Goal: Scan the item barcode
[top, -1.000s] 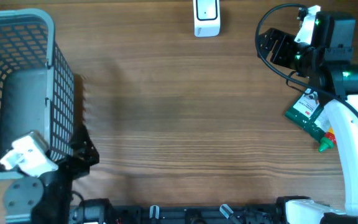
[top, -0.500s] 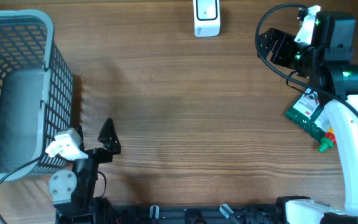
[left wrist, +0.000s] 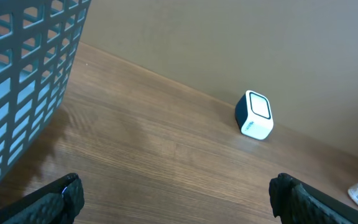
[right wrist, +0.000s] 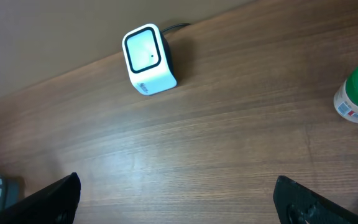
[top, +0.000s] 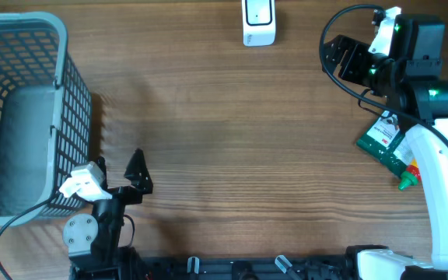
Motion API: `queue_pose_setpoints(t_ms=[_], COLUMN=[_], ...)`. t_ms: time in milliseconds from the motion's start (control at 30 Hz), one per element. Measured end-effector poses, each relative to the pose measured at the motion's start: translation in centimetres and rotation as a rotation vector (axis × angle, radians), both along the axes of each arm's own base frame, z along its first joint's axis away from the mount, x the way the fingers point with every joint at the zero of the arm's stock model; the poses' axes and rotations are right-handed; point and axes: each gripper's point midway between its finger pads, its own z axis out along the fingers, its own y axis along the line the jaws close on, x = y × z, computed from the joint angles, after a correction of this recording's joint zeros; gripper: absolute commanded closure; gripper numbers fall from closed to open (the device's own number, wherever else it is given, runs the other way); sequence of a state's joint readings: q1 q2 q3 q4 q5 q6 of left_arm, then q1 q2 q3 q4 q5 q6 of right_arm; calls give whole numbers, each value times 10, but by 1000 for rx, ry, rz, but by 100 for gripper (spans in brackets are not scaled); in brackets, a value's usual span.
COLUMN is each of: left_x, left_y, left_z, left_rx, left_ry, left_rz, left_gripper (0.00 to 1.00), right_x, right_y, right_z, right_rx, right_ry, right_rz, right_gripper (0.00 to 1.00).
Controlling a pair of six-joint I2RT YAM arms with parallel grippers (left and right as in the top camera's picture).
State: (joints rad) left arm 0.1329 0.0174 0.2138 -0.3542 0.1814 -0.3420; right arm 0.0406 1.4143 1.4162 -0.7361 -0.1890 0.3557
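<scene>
**benchrat:** While the left claw (top: 137, 173) is the closest thing, up above the table left of centre, it's got nothing in it. Fingers are spread wide, and its wrist cam shows bare wood between the tips, with the scanner beyond.

**scanfan:** Yep. The basket (top: 22, 117) is just beside it on the left. It's grey mesh and runs from near the front almost to the back. The claw is outside it, by the near corner.

**benchrat:** Where's the item then?

**scanfan:** Over on the right, about mid-depth. It's a green pouch (top: 386, 146) with a white label and a green cap at the near end, lying flat and tilted. One edge is tucked under the white arm (top: 442, 187). Neither claw is touching it.

**benchrat:** And the right claw (top: 343, 61)?

**scanfan:** Further back than the pouch and a bit left of it. Its jaws are wide apart too and it's holding nothing. Its own cam shows wood between the two tips, with the scanner beyond.

**benchrat:** So the scanner (top: 258, 22) is furthest out?

**scanfan:** Right, it's at the back edge near the middle, a small white box with a dark back. It's well apart from the pouch and from both claws.
</scene>
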Motion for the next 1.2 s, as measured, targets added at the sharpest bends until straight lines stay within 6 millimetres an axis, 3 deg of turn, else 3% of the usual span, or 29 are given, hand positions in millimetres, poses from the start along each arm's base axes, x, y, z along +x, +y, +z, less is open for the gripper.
queue_pose_setpoints(t_ms=[100,300,367,567,700,867,1200], left_x=[1,1,0,-6,-10,-14,-14], left_y=[-2,-19,-26,-44,-48,-48,-46], left_z=[4,44,47,16,-9,-27,-29], left_rx=[1,116,164,293,353,426,466], left_ry=[-19,-198,-219,-128,-43,10,20], left_rz=[-10,-121,-163,-294,-344,-375,-362], left_gripper=[0,0,0,0,0,0,0], right_x=[0,0,0,0,0,0,0], right_y=[0,0,0,0,0,0,0], right_z=[0,0,0,0,0,0,0], right_rx=[0,0,0,0,0,0,0], right_ry=[0,0,0,0,0,0,0], right_rz=[0,0,0,0,0,0,0], right_gripper=[0,0,0,0,0,0,0])
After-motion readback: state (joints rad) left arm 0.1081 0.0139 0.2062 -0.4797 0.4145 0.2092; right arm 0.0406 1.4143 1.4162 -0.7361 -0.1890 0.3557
